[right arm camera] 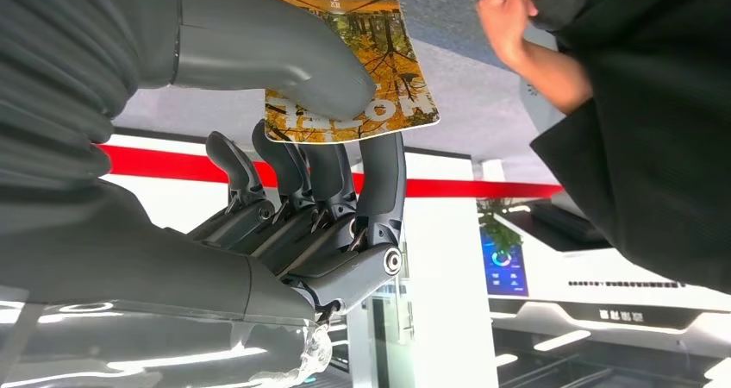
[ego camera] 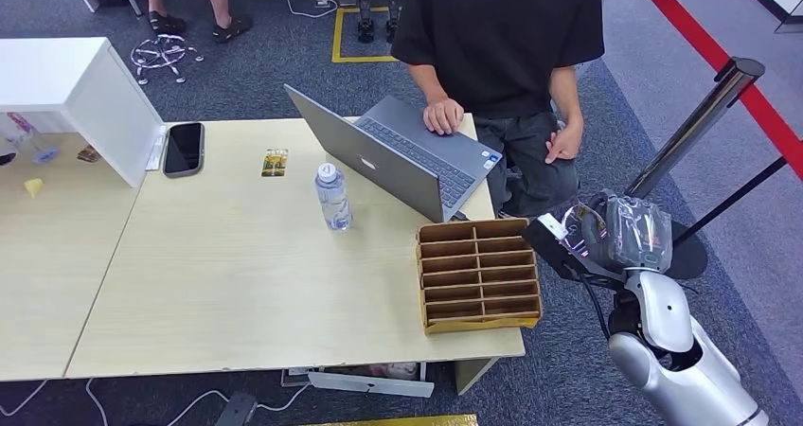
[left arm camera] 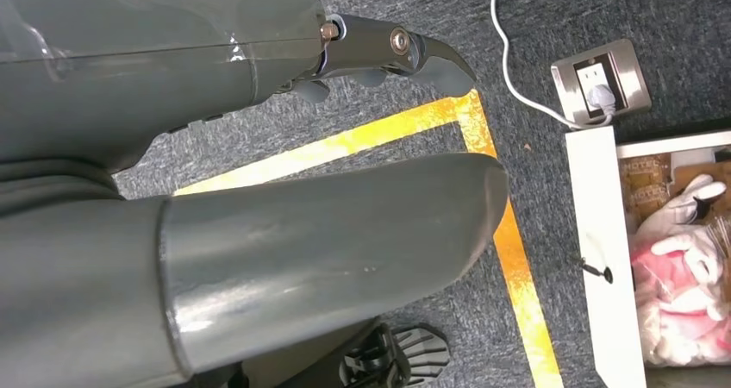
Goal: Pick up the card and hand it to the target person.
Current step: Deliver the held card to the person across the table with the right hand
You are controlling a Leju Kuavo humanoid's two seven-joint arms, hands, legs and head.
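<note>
My right hand [right arm camera: 319, 172] pinches a card [right arm camera: 379, 69] with an autumn-forest picture between thumb and fingers. In the head view that right hand [ego camera: 606, 241] is raised off the table's right end, below the seated person [ego camera: 502, 38] in a black shirt. The person's one hand [ego camera: 565, 144] hangs just above my right hand; the other rests on the laptop [ego camera: 417, 156]. A second small card [ego camera: 275, 163] lies on the table near the phone. My left hand [left arm camera: 259, 190] hangs over the carpet with its fingers apart and nothing in it.
On the wooden table [ego camera: 227, 284] stand a water bottle [ego camera: 332, 197], a cardboard slotted organizer [ego camera: 478, 275] and a black phone [ego camera: 184, 148]. A white box [ego camera: 85, 95] sits at the back left. A barrier post [ego camera: 696, 123] stands to the right.
</note>
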